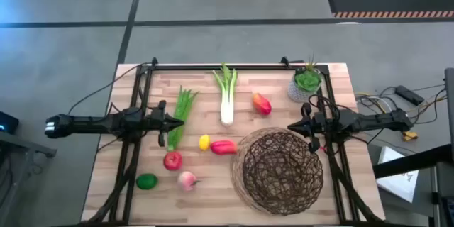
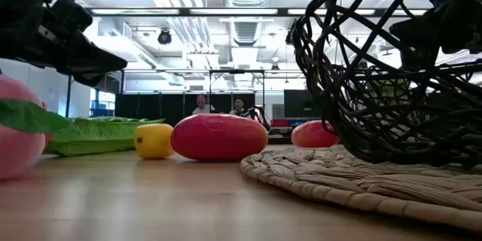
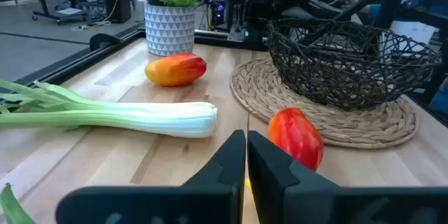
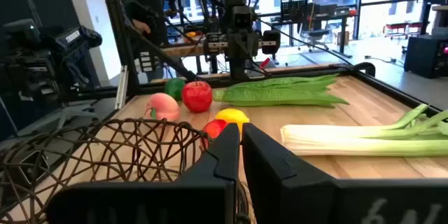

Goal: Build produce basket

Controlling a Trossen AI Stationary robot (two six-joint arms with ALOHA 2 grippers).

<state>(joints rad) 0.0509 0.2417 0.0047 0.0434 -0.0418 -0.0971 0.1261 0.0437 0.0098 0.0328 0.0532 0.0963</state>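
The dark woven basket (image 1: 282, 169) stands on a round straw mat (image 1: 241, 184) at the table's near right. The produce lies on the table: leafy green (image 1: 227, 93), bean bundle (image 1: 181, 115), mango (image 1: 262, 103), red pepper (image 1: 223, 147), lemon (image 1: 204, 142), apple (image 1: 172, 160), peach (image 1: 186, 179), lime (image 1: 147, 181). My left gripper (image 1: 170, 122) hangs shut above the table's left side, beside the beans. My right gripper (image 1: 303, 125) hangs shut above the basket's far rim. Both are empty.
A small grey pot with a green plant (image 1: 306, 84) stands at the far right corner. A black frame (image 1: 213, 67) runs along the table's far edge and sides. People sit in the room beyond the table (image 2: 202, 105).
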